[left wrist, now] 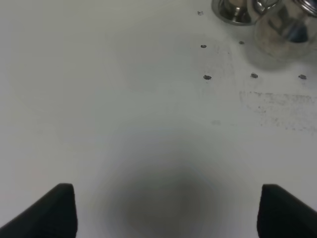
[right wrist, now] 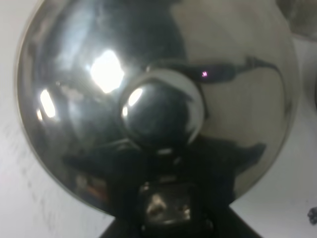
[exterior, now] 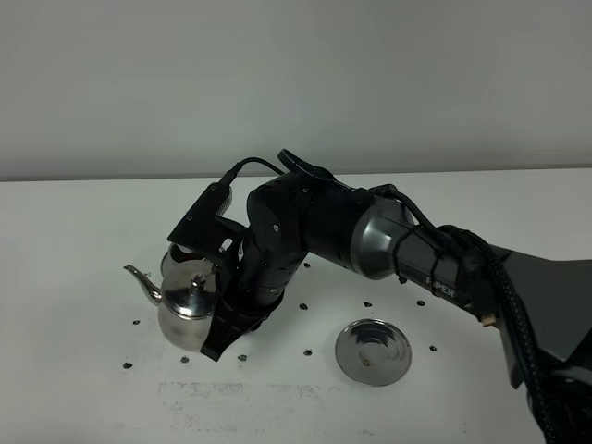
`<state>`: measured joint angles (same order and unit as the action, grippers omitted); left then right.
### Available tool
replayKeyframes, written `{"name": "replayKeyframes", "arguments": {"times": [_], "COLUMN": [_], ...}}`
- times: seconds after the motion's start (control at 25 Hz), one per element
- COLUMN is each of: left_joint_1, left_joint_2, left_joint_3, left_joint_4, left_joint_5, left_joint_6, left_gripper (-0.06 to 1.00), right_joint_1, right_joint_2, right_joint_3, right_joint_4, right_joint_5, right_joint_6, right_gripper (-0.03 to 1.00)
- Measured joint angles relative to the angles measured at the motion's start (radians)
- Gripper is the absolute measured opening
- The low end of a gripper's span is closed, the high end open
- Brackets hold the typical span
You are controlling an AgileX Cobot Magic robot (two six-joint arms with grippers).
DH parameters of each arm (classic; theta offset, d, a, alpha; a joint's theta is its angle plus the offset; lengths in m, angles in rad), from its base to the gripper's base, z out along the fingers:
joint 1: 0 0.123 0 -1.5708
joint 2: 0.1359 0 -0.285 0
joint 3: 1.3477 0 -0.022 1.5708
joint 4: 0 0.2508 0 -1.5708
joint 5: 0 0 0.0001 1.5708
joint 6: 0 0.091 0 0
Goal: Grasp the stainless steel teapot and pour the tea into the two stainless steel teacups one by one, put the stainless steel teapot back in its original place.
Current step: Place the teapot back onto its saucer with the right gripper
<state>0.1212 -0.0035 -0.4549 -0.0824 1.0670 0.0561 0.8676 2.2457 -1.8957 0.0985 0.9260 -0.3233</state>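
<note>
The stainless steel teapot is at the left of the table, roughly upright and low, with its spout pointing left. My right gripper has reached across and is shut on its handle. The right wrist view looks straight down on the teapot's domed lid and knob. One stainless steel teacup shows partly, just behind the teapot; the other is hidden. The original place, a round steel disc, lies bare to the right. My left gripper hangs open over bare table, with the teapot far off. No tea is visible.
Small dark screw holes dot the white table. The bulky right arm stretches from the lower right across the middle. A steel saucer rim shows beside the teapot in the left wrist view.
</note>
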Motion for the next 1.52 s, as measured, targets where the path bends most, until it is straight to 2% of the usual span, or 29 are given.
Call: {"name": "replayKeyframes", "arguments": {"times": [0.12, 0.28, 0.8, 1.08, 1.28, 1.4, 1.52], "left_joint_1": [0.000, 0.000, 0.000, 0.000, 0.000, 0.000, 0.000], "left_joint_2": [0.000, 0.000, 0.000, 0.000, 0.000, 0.000, 0.000], "left_joint_3": [0.000, 0.000, 0.000, 0.000, 0.000, 0.000, 0.000], "left_joint_4": [0.000, 0.000, 0.000, 0.000, 0.000, 0.000, 0.000], "left_joint_5": [0.000, 0.000, 0.000, 0.000, 0.000, 0.000, 0.000], "left_joint_6": [0.000, 0.000, 0.000, 0.000, 0.000, 0.000, 0.000], "left_gripper": [0.72, 0.72, 0.72, 0.72, 0.72, 0.72, 0.72], "right_joint_1": [-0.004, -0.010, -0.009, -0.009, -0.044, -0.075, -0.105], "right_joint_2": [0.045, 0.088, 0.164, 0.123, -0.019, -0.113, -0.204], "right_joint_3": [-0.069, -0.124, -0.182, -0.243, -0.110, 0.032, 0.192], "right_joint_4": [-0.018, -0.049, -0.070, -0.098, -0.098, -0.098, -0.098], "right_joint_5": [0.023, 0.033, 0.072, 0.163, 0.120, 0.094, 0.027], "right_joint_6": [0.103, 0.161, 0.171, 0.142, 0.126, 0.130, 0.173], "right_gripper": [0.17, 0.17, 0.17, 0.17, 0.17, 0.17, 0.17]}}
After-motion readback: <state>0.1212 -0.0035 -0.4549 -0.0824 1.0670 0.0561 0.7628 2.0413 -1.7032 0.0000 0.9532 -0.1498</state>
